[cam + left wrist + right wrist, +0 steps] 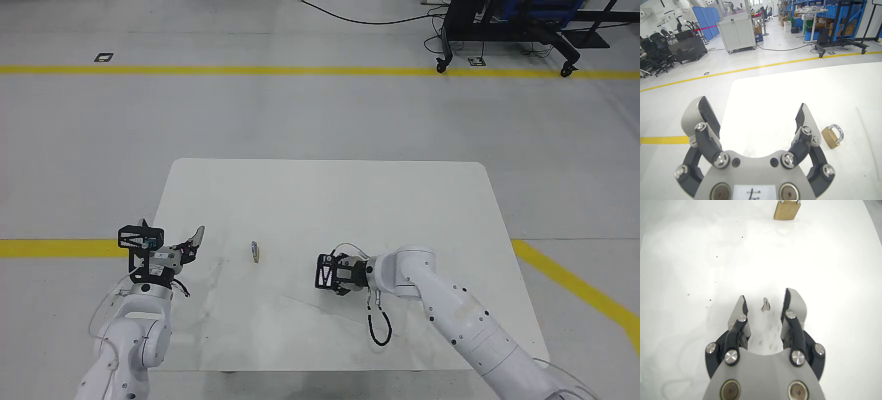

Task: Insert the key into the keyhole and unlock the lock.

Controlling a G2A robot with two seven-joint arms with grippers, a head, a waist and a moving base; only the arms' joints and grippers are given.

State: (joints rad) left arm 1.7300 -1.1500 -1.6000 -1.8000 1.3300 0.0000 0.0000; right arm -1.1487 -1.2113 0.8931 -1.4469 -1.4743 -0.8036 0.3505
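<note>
A brass padlock [255,251] with a silver shackle lies on the white table [400,200], left of centre. My left gripper [192,248] sits over the table's left edge, open and holding nothing. From its own wrist, the left gripper [753,106] has the padlock [831,137] just outside one finger. My right gripper [320,272] rests low on the table, right of the padlock. In the right wrist view a small silver key [765,307] stands tilted up on the table between the open right gripper [765,296] fingers, untouched. The padlock [787,209] is farther ahead.
The table is bare apart from the padlock, the key and small dark specks [710,300]. Yellow floor tape [300,70] runs behind the table, and a black wheeled cart [510,30] stands far back right. The left gripper overlaps the table's left edge [165,215].
</note>
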